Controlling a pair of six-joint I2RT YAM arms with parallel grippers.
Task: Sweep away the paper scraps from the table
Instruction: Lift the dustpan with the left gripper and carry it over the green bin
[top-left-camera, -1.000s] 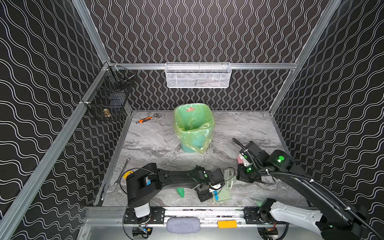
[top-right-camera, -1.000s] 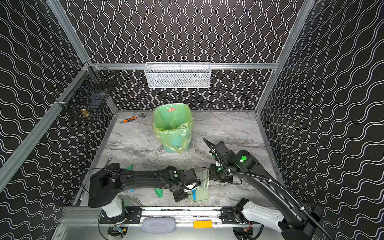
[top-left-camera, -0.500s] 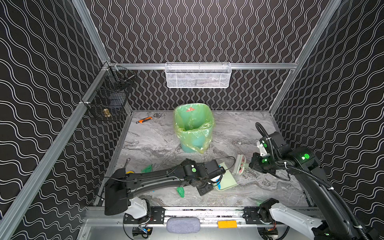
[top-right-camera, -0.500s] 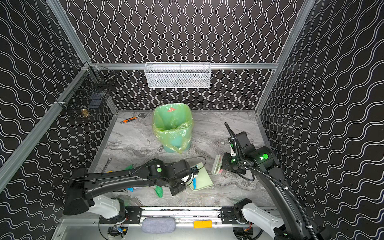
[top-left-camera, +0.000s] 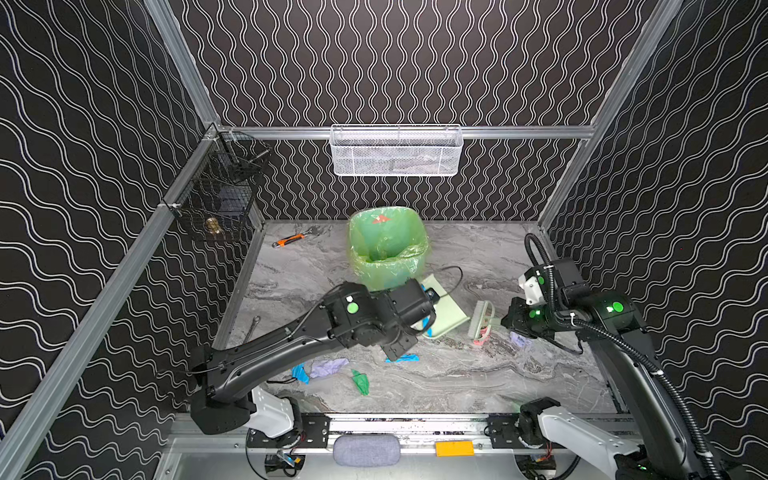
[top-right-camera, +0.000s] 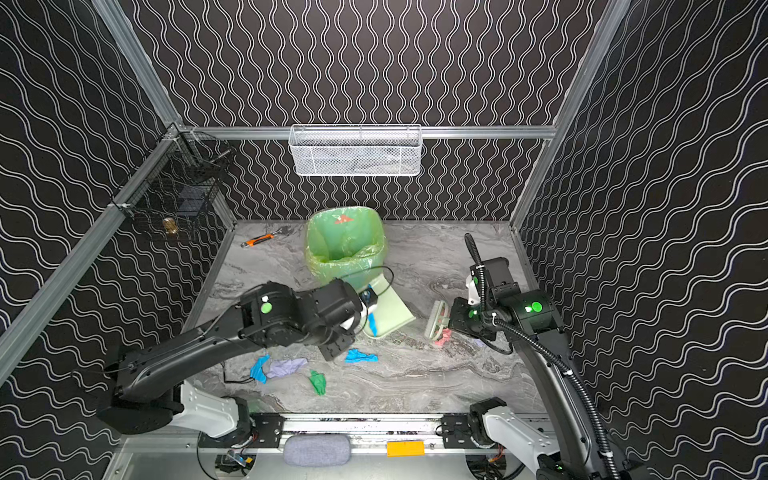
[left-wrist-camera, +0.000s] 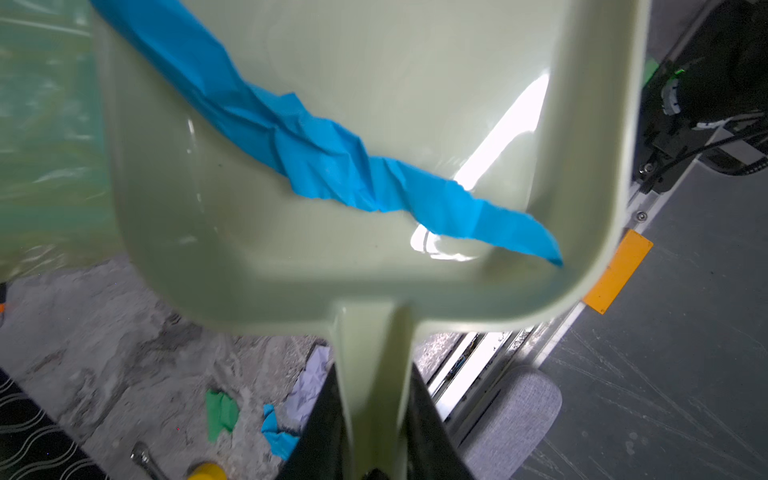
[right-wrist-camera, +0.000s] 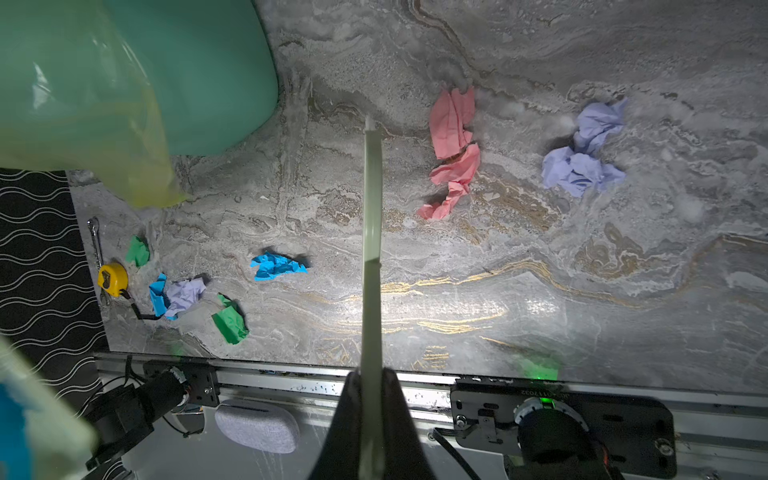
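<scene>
My left gripper is shut on the handle of a pale green dustpan, held tilted above the table beside the green-lined bin. A long blue scrap lies in the pan. My right gripper is shut on a pale green brush, raised to the pan's right. Under the brush lie a pink scrap and a lilac one. Blue, green and blue-with-lilac scraps lie near the front left.
An orange-handled wrench lies at the back left. A yellow tape measure and a steel spanner sit by the left rail. A white mesh basket and a black wire basket hang on the walls.
My left arm has lifted the dustpan off the front of the table and carried it back toward the bin. The right arm has swung the brush to the right and upward.
</scene>
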